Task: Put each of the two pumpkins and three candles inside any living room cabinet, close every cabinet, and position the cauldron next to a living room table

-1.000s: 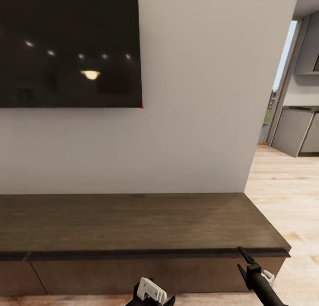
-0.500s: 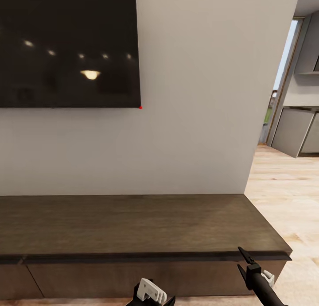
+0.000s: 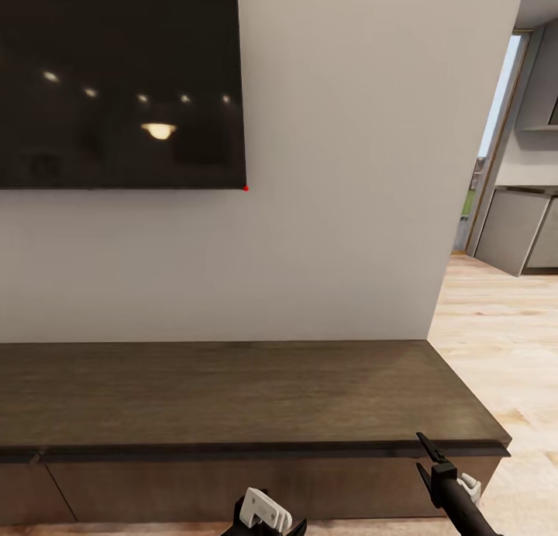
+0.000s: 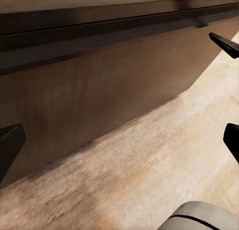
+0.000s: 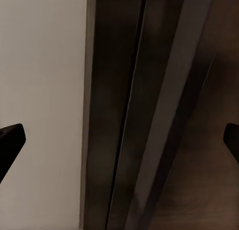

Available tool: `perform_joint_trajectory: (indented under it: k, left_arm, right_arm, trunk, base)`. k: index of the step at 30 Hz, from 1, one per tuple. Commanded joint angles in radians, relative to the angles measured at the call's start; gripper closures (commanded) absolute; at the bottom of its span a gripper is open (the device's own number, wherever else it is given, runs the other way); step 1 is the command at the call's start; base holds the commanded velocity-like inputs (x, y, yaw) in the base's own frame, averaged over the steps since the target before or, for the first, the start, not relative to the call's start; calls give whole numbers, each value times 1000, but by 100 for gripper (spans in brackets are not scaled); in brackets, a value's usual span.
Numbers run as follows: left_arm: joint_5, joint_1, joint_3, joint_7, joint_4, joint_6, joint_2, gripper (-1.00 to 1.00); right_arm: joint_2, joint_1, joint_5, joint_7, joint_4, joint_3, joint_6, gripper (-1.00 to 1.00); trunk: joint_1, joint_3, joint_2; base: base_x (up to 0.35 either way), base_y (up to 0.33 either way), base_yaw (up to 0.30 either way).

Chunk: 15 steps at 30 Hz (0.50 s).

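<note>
Pale grey wall (image 3: 341, 171) with a big black glossy wall screen (image 3: 120, 82) at upper left; light wood plank floor (image 3: 504, 350) runs open past the wall's right end toward a doorway and grey units beyond. Against the wall sits the long low dark-brown wood cabinet (image 3: 232, 392), top bare, flat drawer fronts flush under the overhanging top edge, its right end stopping at the wall corner. Right gripper (image 3: 425, 458) hovers near the cabinet's front right corner, black fingers spread wide apart. Left gripper (image 4: 119, 140) sits low facing the drawer front and floor strip, fingertips far apart too, holding nothing.
</note>
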<state>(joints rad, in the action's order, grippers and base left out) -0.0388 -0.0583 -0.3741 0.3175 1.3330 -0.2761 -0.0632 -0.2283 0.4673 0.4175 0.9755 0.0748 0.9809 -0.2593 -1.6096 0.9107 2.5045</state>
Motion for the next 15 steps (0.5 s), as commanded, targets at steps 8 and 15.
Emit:
perform_joint_trajectory:
  k: [8,15]
  left_arm:
    - [-3,0,1,2,0,-8,-1,-100]
    - [-3,0,1,2,0,-8,-1,-100]
  right_arm:
    - [1,1,10,2,-1,-4,-9,-100]
    - [0,1,11,2,-1,-4,-9,-100]
  trunk:
    - [0,1,0]
    - [0,1,0]
  base:
    - [0,0,0]
    - [0,0,0]
